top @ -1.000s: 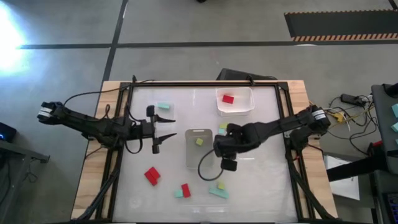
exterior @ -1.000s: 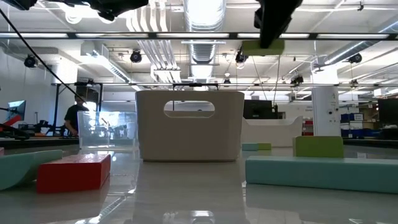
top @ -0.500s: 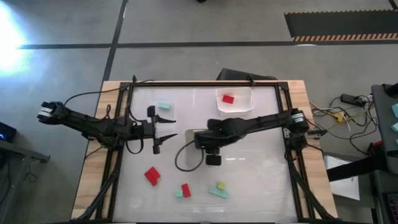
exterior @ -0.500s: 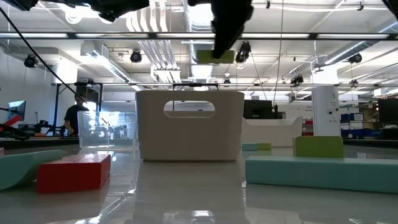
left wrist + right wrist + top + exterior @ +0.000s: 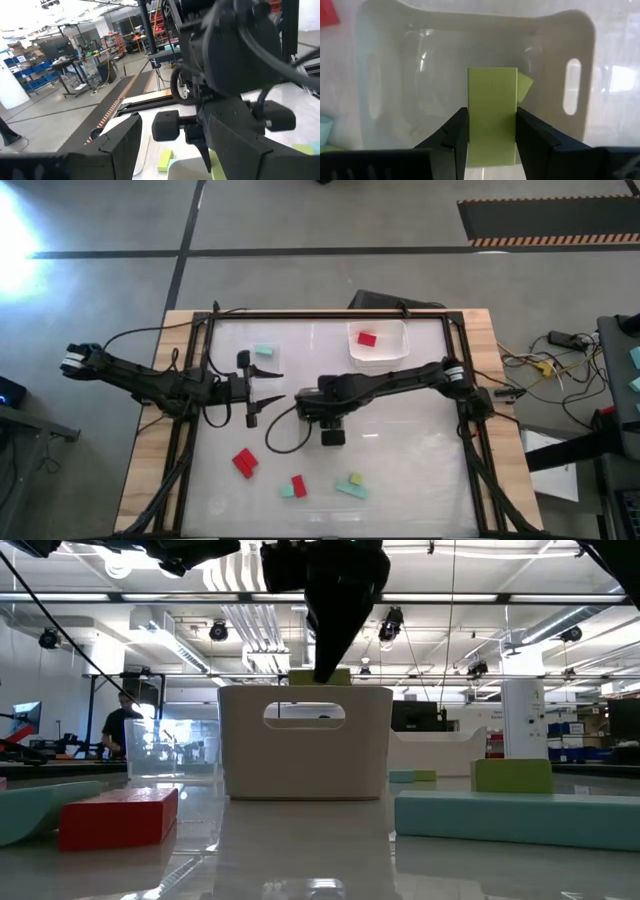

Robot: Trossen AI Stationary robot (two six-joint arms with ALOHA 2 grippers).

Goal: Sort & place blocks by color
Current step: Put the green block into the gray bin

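From above, my right gripper (image 5: 322,402) hangs over the grey bin in the middle of the table (image 5: 420,470), covering it. My left gripper (image 5: 268,383) waits just to the bin's left, fingers spread and holding nothing. A red block (image 5: 366,339) lies in the second bin (image 5: 377,344) toward the far right. Nearer the front edge lie another red block (image 5: 244,463), a small red block (image 5: 298,486) and a teal block (image 5: 351,489).

At table height, my right gripper holds a yellow-green block (image 5: 320,677) just above the rim of the central bin (image 5: 305,743). A red block (image 5: 118,818) sits to the bin's left, a long teal block (image 5: 515,818) to its right.

From my right wrist, both fingers (image 5: 451,136) clamp the yellow-green block (image 5: 492,116) directly over the open bin (image 5: 470,75), where another yellow-green block (image 5: 525,85) already lies.
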